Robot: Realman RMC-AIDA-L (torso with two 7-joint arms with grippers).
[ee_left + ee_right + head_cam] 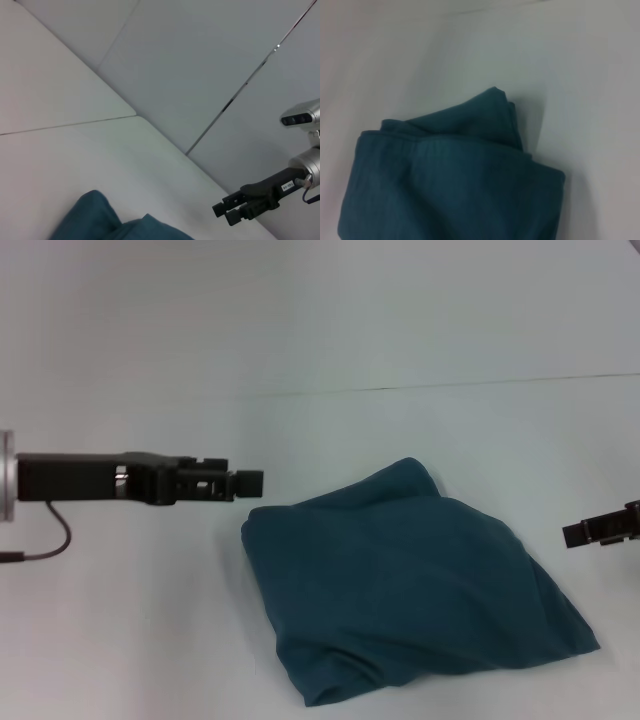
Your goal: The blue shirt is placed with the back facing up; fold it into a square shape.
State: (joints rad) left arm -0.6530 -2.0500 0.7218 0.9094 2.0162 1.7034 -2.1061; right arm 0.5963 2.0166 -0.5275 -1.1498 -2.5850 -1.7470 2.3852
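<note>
Both grippers are off the shirt (410,585) right now, one on each side of it, hanging above the white table (130,640). That shirt sits as a folded bundle, roughly four-sided but skewed more like a diamond than a square, with a bulgy far corner and loose layers peeking out along the near edge. Left gripper (250,480) is just beside the shirt's far-left corner, not touching, and holding nothing; honestly can't tell if its jaws are apart or pressed together. Right gripper (600,530) is off the shirt's right side, well apart from it, also carrying nothing, and from the left wrist view its fingers (235,214) look slightly spread, so I'd call it released. My guess is the folding is basically done and what's left is tidying. If it were me, I'd nudge the puffy far corner flat and square up the near edge, pushing in from both sides evenly so the soft knit doesn't slide or unfold. Light touches only; this fabric will bunch easily.
</note>
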